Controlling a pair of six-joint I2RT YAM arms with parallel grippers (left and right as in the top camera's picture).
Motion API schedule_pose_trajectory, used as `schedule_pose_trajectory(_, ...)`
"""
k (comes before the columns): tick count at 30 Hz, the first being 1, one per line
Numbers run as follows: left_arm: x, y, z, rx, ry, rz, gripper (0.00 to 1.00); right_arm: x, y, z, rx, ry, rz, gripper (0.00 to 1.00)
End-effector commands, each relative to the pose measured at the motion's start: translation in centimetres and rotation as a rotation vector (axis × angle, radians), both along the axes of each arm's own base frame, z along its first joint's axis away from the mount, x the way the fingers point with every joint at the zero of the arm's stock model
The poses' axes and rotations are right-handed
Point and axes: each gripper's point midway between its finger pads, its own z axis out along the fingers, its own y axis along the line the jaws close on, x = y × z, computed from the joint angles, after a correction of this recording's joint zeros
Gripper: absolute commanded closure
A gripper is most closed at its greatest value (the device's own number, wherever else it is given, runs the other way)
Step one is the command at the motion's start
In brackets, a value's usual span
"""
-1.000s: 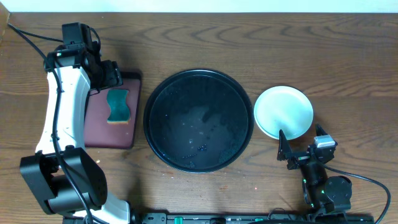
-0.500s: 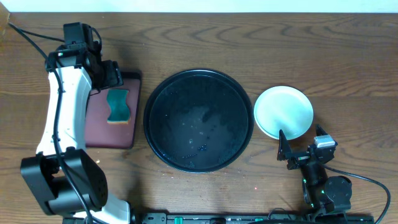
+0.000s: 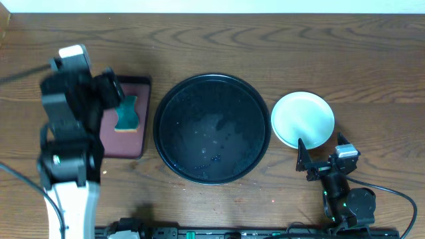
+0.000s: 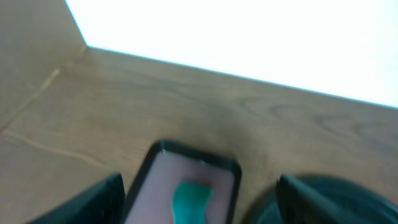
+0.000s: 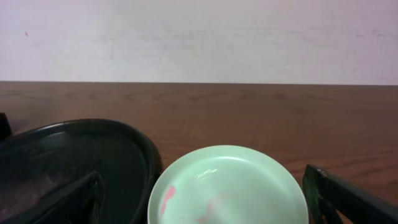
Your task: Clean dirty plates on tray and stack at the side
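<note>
Plates (image 3: pixel 303 119), only a pale aqua round plastic one showing, sit beside the plateless glossy black round tray (image 3: pixel 174 99); left gripper (image 4: pixel 200 179) and right gripper (image 5: pixel 200 176) gape empty, so stacking seems done unless the faint red smear (image 5: pixel 166 196) needs another wipe.

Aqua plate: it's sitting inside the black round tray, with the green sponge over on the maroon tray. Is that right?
Not quite. The overhead view shows the aqua plate lying on the table beside the black round tray, at its right rim, not inside it. The green sponge is on the maroon tray, as you said.
</note>
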Motion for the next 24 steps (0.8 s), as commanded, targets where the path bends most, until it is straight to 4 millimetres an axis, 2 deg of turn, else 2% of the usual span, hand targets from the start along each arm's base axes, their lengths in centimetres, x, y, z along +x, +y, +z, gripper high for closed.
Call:
schedule_pose_trajectory(1,-1.9,-1.0,-2.3,0.015,-0.073,-0.054,0.22,-0.1,0.4,0.0,0.014,0.001,0.018,0.01)
schedule_pose_trajectory(8,-5.6,-1.4,-6.0,0.037,-0.231,-0.054,0.22,-0.1,0.4,0.0,0.014,0.001,0.018,0.01)
schedule_pose_trajectory(11,-7.4,-1.6,-8.5,0.064,-0.268,-0.063,0.22,-0.1,0.4,0.0,0.014,0.001,0.018,0.01)
schedule_pose_trajectory(15,-8.5,-2.4,-10.8,0.121,-0.284,-0.108,0.22,-0.1,0.4,0.0,0.014,0.001,0.018,0.01)
schedule_pose_trajectory(24,-9.2,-3.4,-13.9,0.172,-0.318,-0.158,0.22,-0.1,0.4,0.0,0.013,0.001,0.018,0.01)
